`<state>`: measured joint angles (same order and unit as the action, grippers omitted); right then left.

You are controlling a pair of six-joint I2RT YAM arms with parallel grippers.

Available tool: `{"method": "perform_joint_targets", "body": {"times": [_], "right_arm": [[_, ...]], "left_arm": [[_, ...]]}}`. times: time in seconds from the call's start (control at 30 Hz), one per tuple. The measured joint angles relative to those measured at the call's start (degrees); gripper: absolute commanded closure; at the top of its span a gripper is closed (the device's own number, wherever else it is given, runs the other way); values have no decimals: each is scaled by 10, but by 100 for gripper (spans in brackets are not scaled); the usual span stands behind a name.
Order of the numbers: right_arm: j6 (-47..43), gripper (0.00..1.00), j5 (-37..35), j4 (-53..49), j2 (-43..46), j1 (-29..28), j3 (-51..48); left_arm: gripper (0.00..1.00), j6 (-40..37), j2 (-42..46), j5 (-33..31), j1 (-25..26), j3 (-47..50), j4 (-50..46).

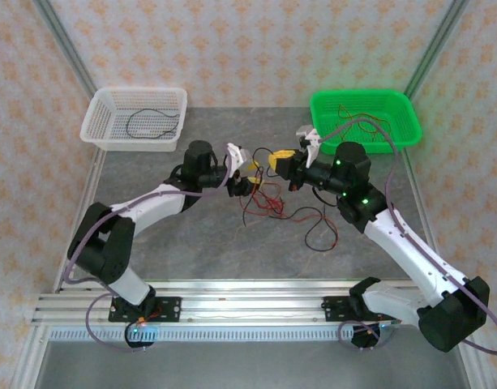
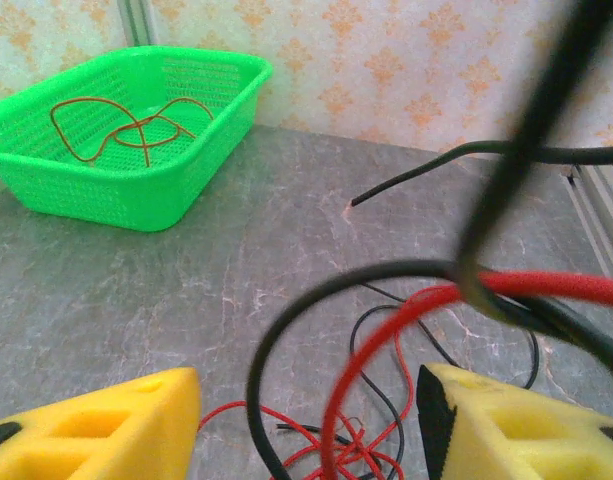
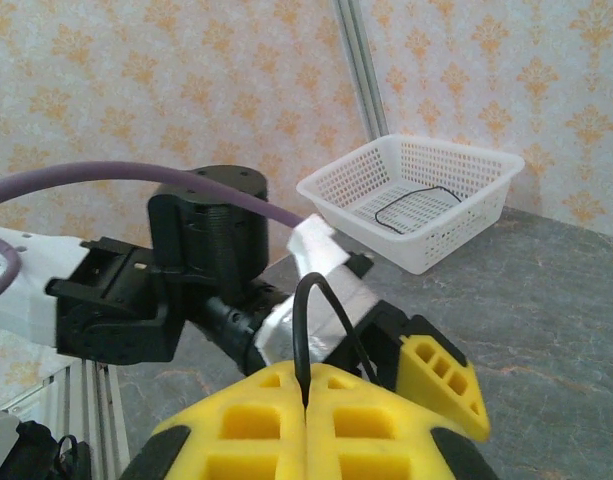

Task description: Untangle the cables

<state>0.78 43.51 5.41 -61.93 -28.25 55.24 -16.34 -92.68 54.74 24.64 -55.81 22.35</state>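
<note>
Two-handed teasing-apart of the tangle in hand, by the look of it. At far left, white basket [image 1: 134, 144] with a lone black cable [image 1: 155, 121] lying inside. Next along, left gripper [image 2: 306, 420] with yellow fingers [image 2: 96, 425] parted, straddling a loop of black and red wire without pinching either, poised above the table [image 2: 186, 280]. In the middle, the cables [image 1: 268, 203], red and black, heaped loosely on the grey surface between the two arms, some strands lifted toward both grippers. Right of that, right gripper [image 3: 306, 400] clamped tight on a black loop [image 3: 300, 320] arching up from between its closed pads. At far right, green basket [image 1: 410, 121] holding red cable [image 2: 126, 130]. Sorting by colour, apparently: black to the left, red to the right. Next, probably: closing the left fingers on one strand only, then drawing the grippers apart slowly so the held black wire slips free of the red ones, taking care not to drag the whole knot along
</note>
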Motion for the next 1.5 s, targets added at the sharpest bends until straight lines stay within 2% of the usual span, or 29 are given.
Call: {"method": "perform_joint_targets", "body": {"times": [0.07,0.13,0.17,0.2,0.23,0.37,0.47,0.7,0.9,0.97,1.03,1.17,1.3,1.43,1.5], "right_arm": [[0,100,0,0,0,0,0],[0,100,0,0,0,0,0],[0,100,0,-1,0,0,0],[0,100,-1,-2,0,0,0],[0,100,-2,-4,1,0,0],[0,100,-21,-16,6,0,2],[2,100,-60,-33,16,0,14],[19,100,-205,-55,47,1,79],[37,100,-307,-61,54,12,132],[40,100,-330,-71,54,17,143],[42,100,-347,-82,50,21,154],[44,100,-366,-103,43,21,161],[43,100,-375,-129,36,21,161],[41,100,-378,-147,31,21,155],[39,100,-375,-157,25,21,150]], "left_arm": [[50,7,-17,5,0,-6,7],[64,23,-36,8,0,-6,24],[75,30,-43,8,0,-6,30],[94,37,-50,8,0,-6,36],[100,43,-56,6,0,-6,43],[100,61,-58,-14,0,3,79],[100,76,-48,-56,0,40,115],[100,121,-6,-188,0,154,179],[100,142,-2,-313,0,168,177],[98,146,-2,-350,0,164,162],[81,149,-2,-386,0,153,138],[66,153,8,-454,0,123,80],[64,155,54,-507,8,104,6],[62,165,103,-526,26,62,-88],[58,175,132,-526,37,47,-132]]}}
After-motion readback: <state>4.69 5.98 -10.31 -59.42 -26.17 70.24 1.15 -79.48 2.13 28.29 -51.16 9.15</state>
